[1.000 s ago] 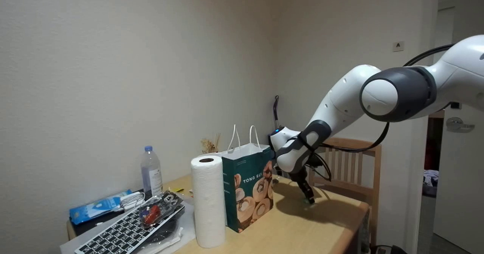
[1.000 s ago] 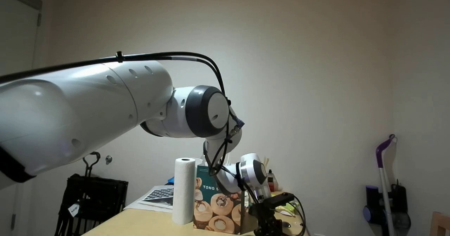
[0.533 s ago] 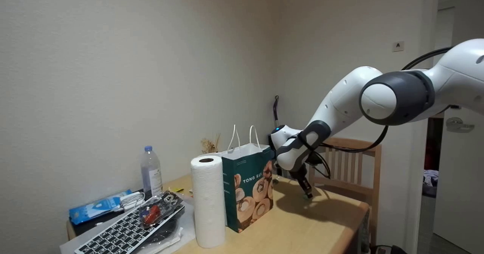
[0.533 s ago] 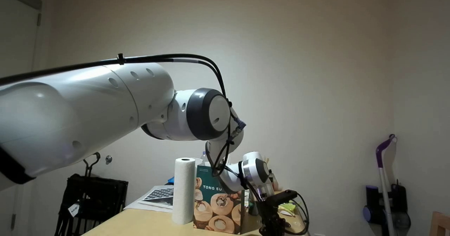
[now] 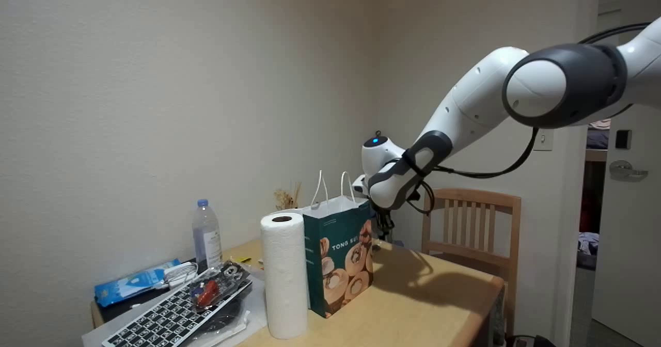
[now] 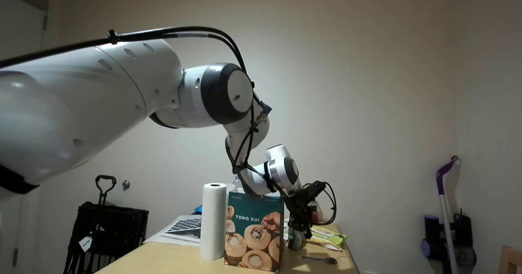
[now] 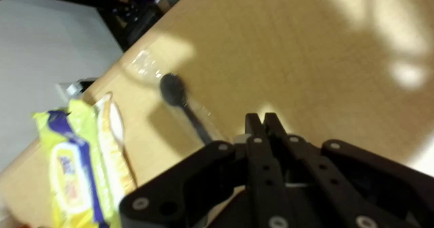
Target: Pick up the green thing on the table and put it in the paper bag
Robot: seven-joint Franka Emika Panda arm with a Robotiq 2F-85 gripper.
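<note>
The paper bag stands upright on the table in both exterior views (image 5: 338, 254) (image 6: 257, 229), dark green with white loop handles and an open top. The tan wooden table (image 5: 403, 311) also fills much of the wrist view (image 7: 322, 68). My gripper (image 7: 261, 119) has its fingers almost together, with a thin gap at the tips. A small pale piece (image 7: 242, 138) shows beside the left finger. The green thing does not show clearly; the fingers largely hide it. In an exterior view my gripper (image 6: 304, 231) hangs above the table, beside and beyond the bag, below its rim height.
A white paper-towel roll (image 5: 284, 280) stands against the bag. A wrapped dark spoon (image 7: 173, 89) and yellow-green packets (image 7: 74, 160) lie near the table edge. A bottle (image 5: 206, 238) and a keyboard (image 5: 165, 313) are past the roll. A chair (image 5: 472, 249) stands behind.
The arm has risen, and my gripper has gone from just above the table up beside the bag. The pale green speck at the fingertips earlier no longer shows on the table there.
</note>
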